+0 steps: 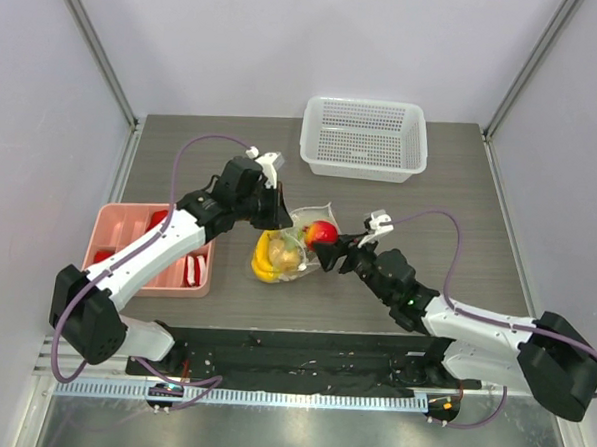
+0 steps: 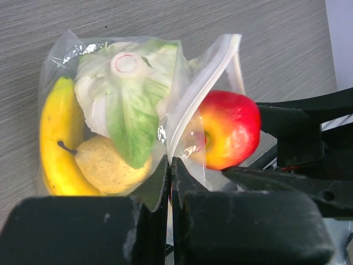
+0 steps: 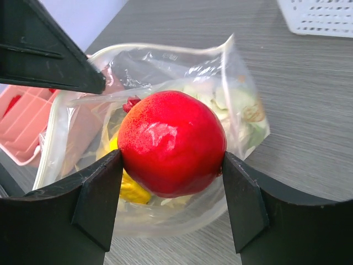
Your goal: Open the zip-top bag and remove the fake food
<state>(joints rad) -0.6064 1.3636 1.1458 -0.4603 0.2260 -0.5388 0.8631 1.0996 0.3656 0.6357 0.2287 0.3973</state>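
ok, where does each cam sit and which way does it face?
Top: above and behind the arm bases, facing down at the table; left arm and right arm show.
Left wrist: on the left arm, facing down at the bag; its shut left tool pinches the bag's edge.
Right wrist: on the right arm, facing the red fruit held in its right tool, bag behind.
Shared: both wrist views show the bag and red fruit.

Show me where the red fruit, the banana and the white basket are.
red fruit point(image 3: 171, 143): right wrist view, centre of its glossy face.
banana point(image 2: 55, 141): left wrist view, middle of its curve.
white basket point(image 1: 361, 169): top external view, its near wall.
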